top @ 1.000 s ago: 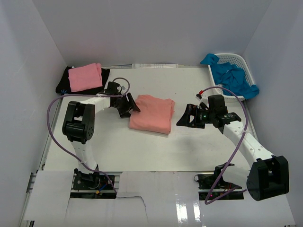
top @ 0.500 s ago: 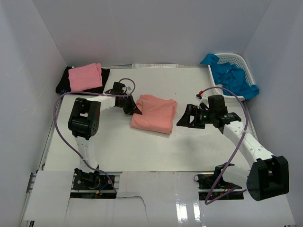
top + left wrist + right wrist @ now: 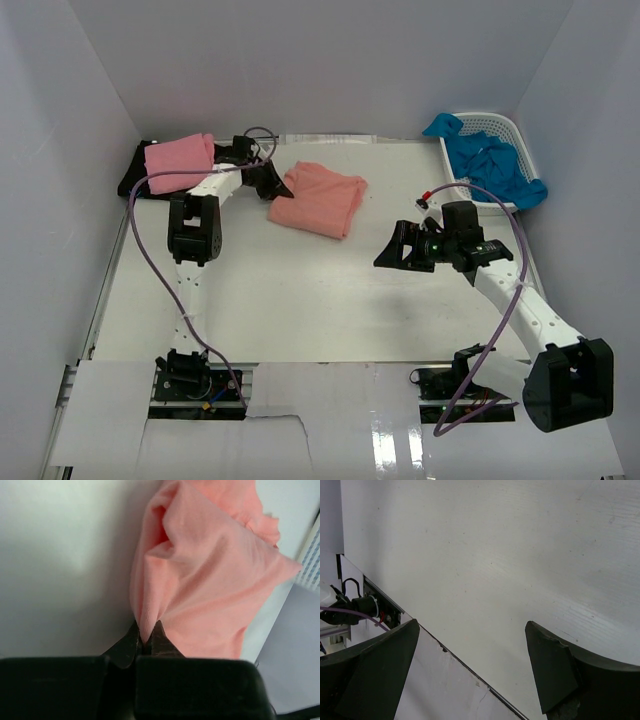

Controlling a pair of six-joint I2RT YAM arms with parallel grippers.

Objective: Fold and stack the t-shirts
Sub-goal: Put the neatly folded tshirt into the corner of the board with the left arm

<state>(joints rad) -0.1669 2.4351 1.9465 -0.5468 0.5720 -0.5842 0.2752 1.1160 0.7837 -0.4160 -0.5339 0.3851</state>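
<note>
No readable txt, labels, brands or nos. anywhere in these views.

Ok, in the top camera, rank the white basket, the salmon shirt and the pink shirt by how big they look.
1. white basket, partly covered by blue shirts
2. salmon shirt, not much smaller
3. pink shirt, clearly smallest

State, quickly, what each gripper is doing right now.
Left gripper: shut on the salmon t-shirt.
Right gripper: open, holding nothing.
</note>
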